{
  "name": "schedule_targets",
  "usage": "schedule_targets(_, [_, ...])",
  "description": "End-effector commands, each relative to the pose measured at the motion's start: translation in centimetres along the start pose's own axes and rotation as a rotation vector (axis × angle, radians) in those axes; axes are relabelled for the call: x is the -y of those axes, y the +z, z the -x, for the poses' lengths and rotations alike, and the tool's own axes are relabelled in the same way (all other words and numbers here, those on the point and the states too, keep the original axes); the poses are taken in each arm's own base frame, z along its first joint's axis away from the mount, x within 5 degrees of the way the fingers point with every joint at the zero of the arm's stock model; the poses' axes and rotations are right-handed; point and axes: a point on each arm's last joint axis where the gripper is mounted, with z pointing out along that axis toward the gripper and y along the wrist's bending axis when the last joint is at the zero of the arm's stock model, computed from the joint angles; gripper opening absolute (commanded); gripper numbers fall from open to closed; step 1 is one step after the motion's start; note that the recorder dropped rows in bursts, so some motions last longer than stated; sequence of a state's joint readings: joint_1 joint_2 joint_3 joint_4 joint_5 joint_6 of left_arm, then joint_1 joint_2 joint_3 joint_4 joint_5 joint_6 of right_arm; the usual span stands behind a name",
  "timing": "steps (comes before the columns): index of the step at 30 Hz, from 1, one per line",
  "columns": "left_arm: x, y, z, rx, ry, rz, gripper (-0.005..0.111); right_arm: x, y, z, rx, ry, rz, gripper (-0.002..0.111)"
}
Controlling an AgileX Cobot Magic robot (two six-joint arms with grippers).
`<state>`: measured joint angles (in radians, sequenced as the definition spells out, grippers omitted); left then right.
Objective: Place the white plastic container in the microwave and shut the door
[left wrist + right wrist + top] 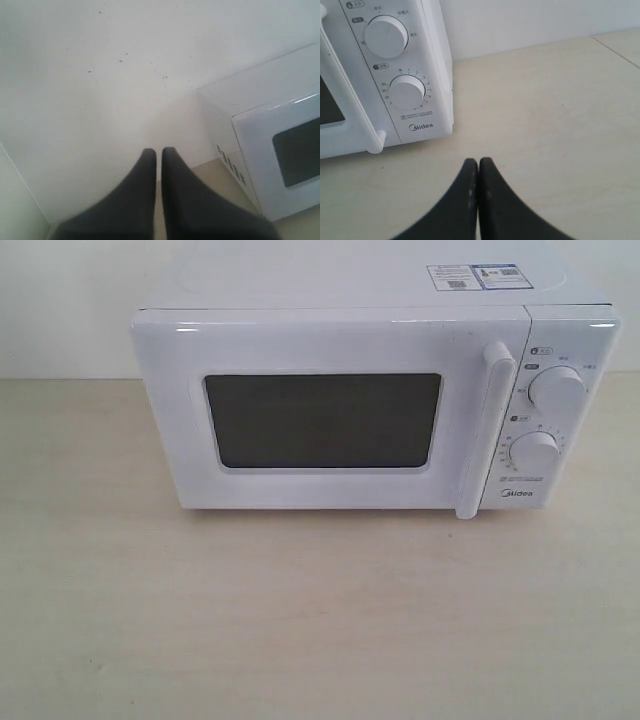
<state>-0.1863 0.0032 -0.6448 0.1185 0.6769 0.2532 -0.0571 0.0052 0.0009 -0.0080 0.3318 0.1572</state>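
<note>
Microwave (350, 285) on bench (300, 620), door (320, 420) shut; white plastic container unseen, possibly inside. My left pincer (159, 151) and right pincer (478, 161) are pressed together, empty. I judge the task finished; next, withdraw.

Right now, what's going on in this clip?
Nothing is being handled. The microwave sits on the table with its door shut. The left claw and right claw are both closed and empty, one off each side of it. No white container shows in any view; the dark window hides whether one is inside.
</note>
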Motion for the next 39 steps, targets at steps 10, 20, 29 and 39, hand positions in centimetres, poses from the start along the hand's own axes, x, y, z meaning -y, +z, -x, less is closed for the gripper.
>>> schedule_targets(10, [4.0,5.9,-9.7,-0.003,-0.166,0.039,0.004,0.0,0.0,0.1,0.011,-0.004,-0.002,0.000])
schedule_targets(20, [5.5,6.7,-13.4,-0.008,-0.469,0.014,0.004,0.0,0.0,0.1,0.011,-0.004,-0.002,0.000])
schedule_targets(29, [5.9,6.4,-15.8,-0.275,-0.353,0.018,0.004,0.0,0.0,0.1,0.011,-0.004,-0.002,0.000])
schedule_targets(39, [6.0,6.3,-15.9,-0.293,-0.355,0.017,0.004,0.0,0.0,0.1,0.011,-0.004,-0.002,0.000])
